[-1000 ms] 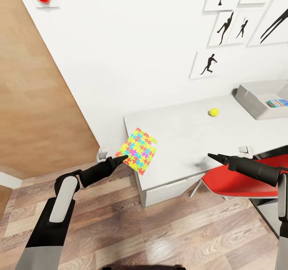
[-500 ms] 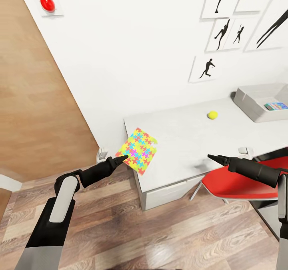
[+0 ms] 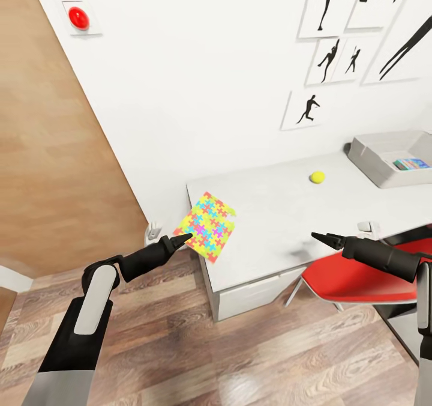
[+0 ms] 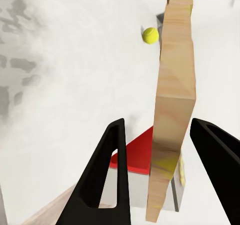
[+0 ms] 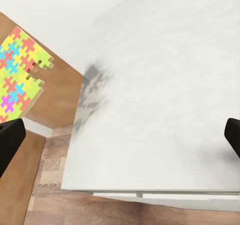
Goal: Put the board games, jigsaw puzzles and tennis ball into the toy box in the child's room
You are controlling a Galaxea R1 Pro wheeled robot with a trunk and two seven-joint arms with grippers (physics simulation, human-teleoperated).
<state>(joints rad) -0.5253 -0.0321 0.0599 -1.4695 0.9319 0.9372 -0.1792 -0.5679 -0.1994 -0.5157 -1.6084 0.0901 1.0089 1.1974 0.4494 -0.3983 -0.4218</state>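
My left gripper [image 3: 182, 236] pinches the jigsaw puzzle [image 3: 208, 224] by one corner beside the table [image 3: 270, 214] end, right gripper [image 5: 120, 137] spread empty, so I fear the sheet slipping before the far toy box [image 3: 375, 160].

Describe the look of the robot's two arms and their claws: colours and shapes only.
Each arm has a light-grey, rounded forearm shell set into black housings, narrowing to a glossy black, cone-shaped wrist. The left claw and right claw are black and end in slim pointed fingers. In the left wrist view the fingers are flat, tapering black blades with a slot cut through. No cables or markings are visible.
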